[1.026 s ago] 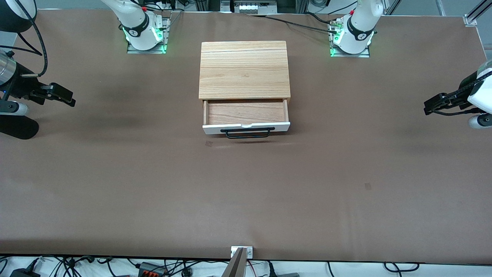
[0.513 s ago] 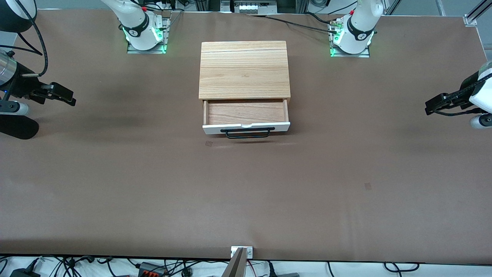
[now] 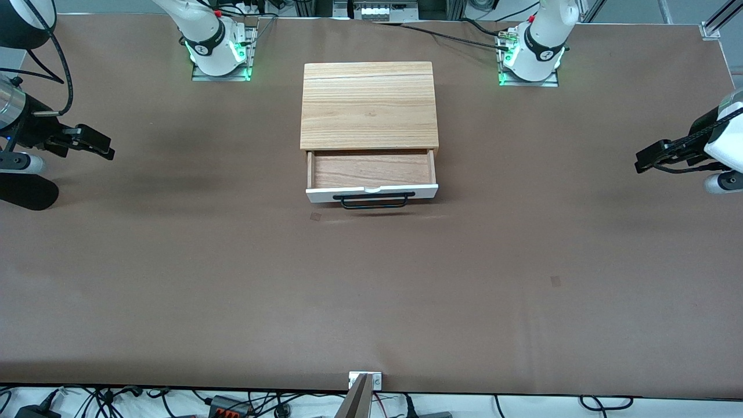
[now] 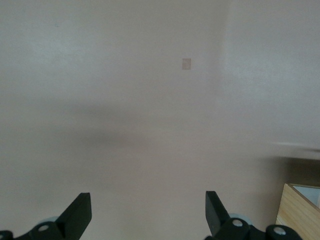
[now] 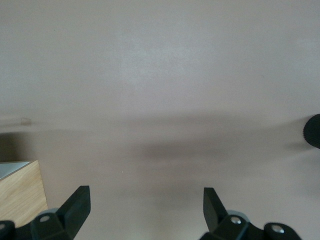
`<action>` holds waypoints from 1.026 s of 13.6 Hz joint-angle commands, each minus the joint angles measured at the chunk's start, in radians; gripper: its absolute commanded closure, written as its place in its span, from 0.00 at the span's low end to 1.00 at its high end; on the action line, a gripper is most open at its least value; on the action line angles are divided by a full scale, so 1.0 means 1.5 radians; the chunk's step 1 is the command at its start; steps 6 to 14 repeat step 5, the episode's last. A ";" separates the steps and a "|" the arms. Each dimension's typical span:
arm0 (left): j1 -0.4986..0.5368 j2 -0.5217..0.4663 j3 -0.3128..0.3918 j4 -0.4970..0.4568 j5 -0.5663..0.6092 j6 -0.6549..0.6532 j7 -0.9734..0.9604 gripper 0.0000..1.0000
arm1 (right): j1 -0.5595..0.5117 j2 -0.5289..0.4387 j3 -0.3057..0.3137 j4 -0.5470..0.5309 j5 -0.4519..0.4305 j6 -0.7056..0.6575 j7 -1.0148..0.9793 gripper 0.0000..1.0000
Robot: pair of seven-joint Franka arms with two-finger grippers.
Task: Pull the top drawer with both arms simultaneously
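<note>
The top drawer stands pulled out of the light-wood cabinet, its shallow wood tray bare. Its white front panel and black loop handle face the front camera. My left gripper hangs open over the table cover at the left arm's end, well apart from the drawer, with nothing between its fingers. In its wrist view the left gripper shows only bare cover and a cabinet corner. My right gripper hangs open and empty over the right arm's end. Past the right gripper shows the cabinet's edge.
A brown cover spreads over the whole table, with small dark marks nearer the front camera than the drawer. The arm bases stand beside the cabinet. A metal bracket sits at the table's front edge.
My left gripper has shifted slightly toward the cabinet. The right gripper and the drawer have not visibly moved.
</note>
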 commanded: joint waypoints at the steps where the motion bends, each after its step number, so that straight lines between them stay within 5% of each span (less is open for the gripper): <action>1: -0.004 -0.005 0.008 0.002 -0.013 -0.007 0.016 0.00 | -0.003 -0.009 0.005 -0.003 -0.009 -0.001 -0.006 0.00; 14: -0.004 -0.005 0.008 0.002 -0.014 -0.007 0.016 0.00 | -0.004 -0.009 0.005 -0.003 -0.008 0.001 -0.005 0.00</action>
